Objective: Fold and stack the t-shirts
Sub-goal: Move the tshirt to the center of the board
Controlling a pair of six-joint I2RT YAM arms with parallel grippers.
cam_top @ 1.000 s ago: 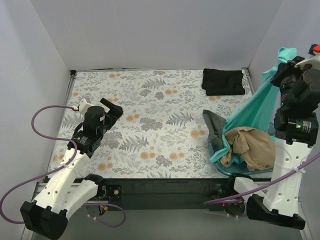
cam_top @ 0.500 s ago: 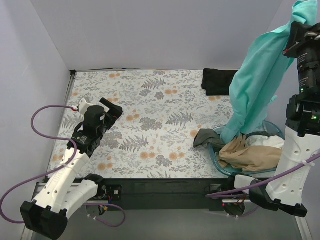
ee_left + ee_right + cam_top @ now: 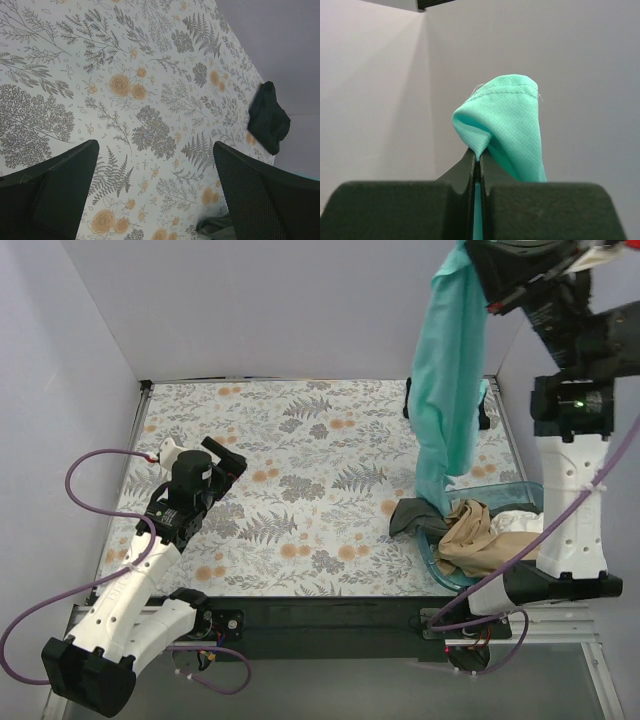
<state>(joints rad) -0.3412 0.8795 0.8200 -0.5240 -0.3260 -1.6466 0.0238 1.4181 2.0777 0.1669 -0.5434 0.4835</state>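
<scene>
My right gripper is raised high at the back right and shut on the bright teal t-shirt, which hangs straight down to the basket. In the right wrist view the teal fabric is pinched between my closed fingers. A folded black t-shirt lies on the cloth at the back right, partly hidden by the teal one, and shows in the left wrist view. A tan t-shirt, a white one and a dark grey one lie in and over the basket. My left gripper is open and empty over the left of the cloth.
The translucent blue basket stands at the front right of the table. The floral tablecloth covers the table. Grey walls close the back and both sides. A purple cable loops beside the left arm.
My right gripper has risen much higher and moved left with the teal t-shirt, pulling it up out of the basket until it hangs long. The left arm has not moved.
</scene>
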